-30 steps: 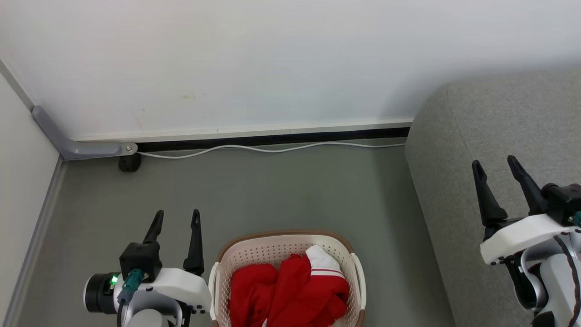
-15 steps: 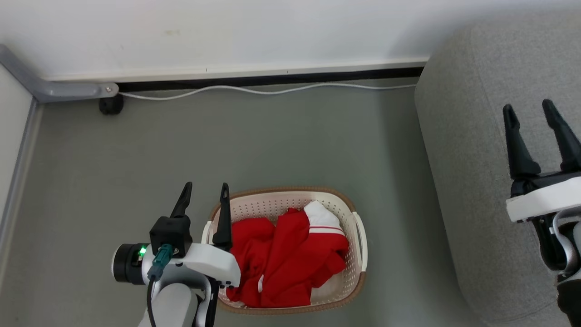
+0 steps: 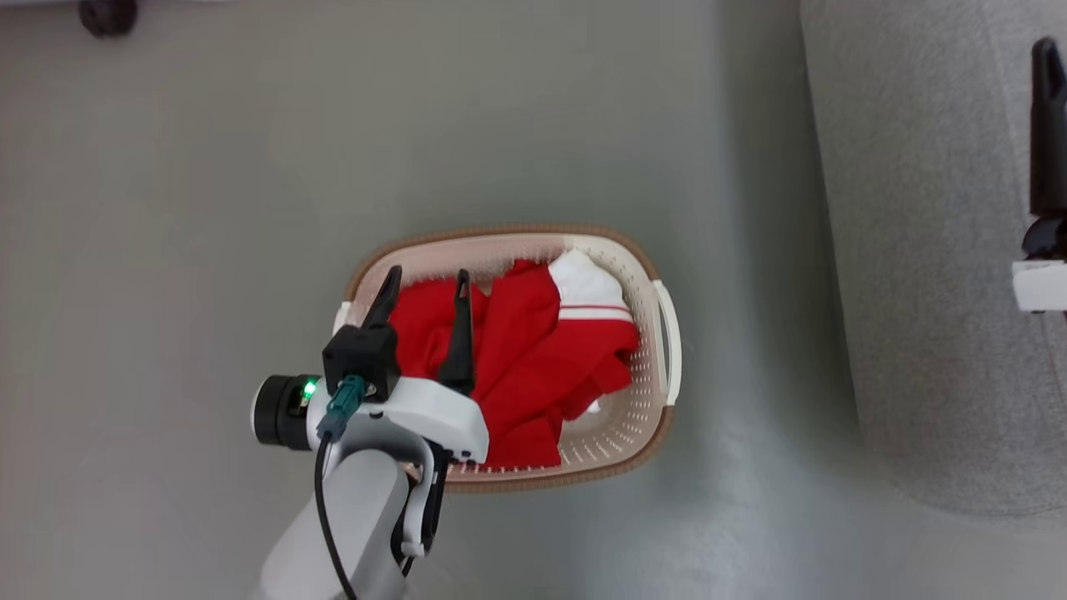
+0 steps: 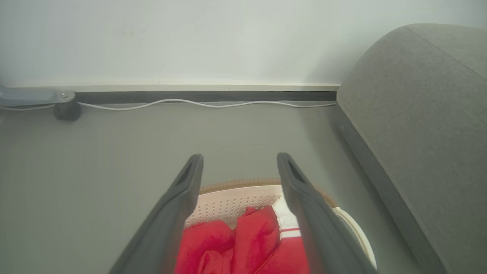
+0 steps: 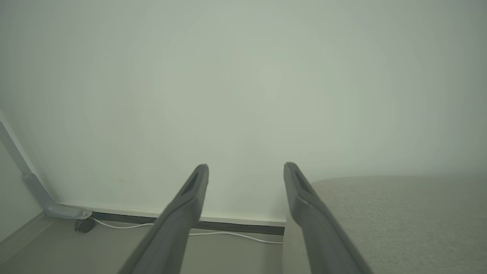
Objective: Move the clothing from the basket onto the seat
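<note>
Since the earlier frames the left gripper (image 3: 427,275) had come from beside the basket (image 3: 621,421) to a place over its left half. The head camera had also tipped downward (so the shift of the whole head view was the camera's doing, not the things'). The gripper's fingers stood apart and empty, with their tips above the plain red part of the clothing (image 3: 517,358). The clothing lay heaped just under and to the right of them, all of it inside the basket. The white-panelled piece sat further right of the gripper, toward the far rim.

That open spread over the heap looked like readiness to drop and pinch a fold of cloth. No contact with the fabric could be made out in the left wrist view.

The right gripper (image 5: 245,166) hung with its fingers likewise apart and empty, well to the right of the left one and over the seat (image 3: 917,292). It was probably parked there clear of the reach. Nothing yet lay on the seat. The basket stood on the floor (image 3: 208,208) near the seat's side, which should keep the carry short.
</note>
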